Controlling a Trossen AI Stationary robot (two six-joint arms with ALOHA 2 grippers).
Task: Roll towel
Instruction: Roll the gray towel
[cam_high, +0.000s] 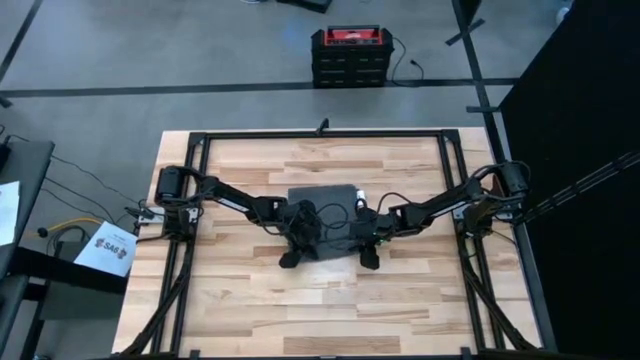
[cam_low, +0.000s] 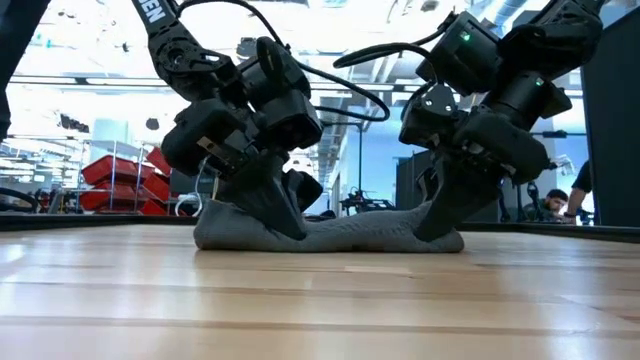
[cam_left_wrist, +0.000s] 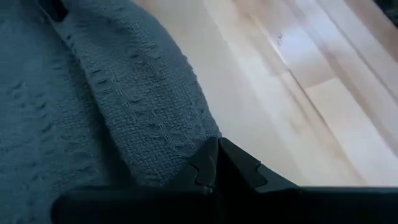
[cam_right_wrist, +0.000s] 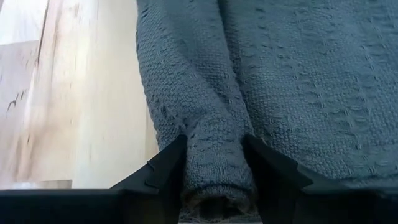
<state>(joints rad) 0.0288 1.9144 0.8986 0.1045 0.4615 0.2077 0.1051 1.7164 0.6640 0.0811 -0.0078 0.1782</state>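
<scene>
**A:** ok so where's the towel (cam_high: 325, 212) sitting? Looks like mid-table (cam_high: 400, 310), both arms crowded right on top of it

**B:** yep, centre of the table, and its near edge is already turned up into a low roll. That roll runs left-right, from one arm to the other, so any rolling has to go away from the table's near edge, toward the flat part behind

**A:** which arm's closer?

**B:** neither really, one at each end. The right gripper (cam_right_wrist: 214, 177) has its fingers partly closed round the rolled edge, cloth pinched between them. The left gripper (cam_left_wrist: 217, 171) is down on its end of the roll, but I can't tell if it's gripping or just resting there

**A:** so both ends move together or the roll skews

**B:** that's my guess too, it's soft cloth
</scene>
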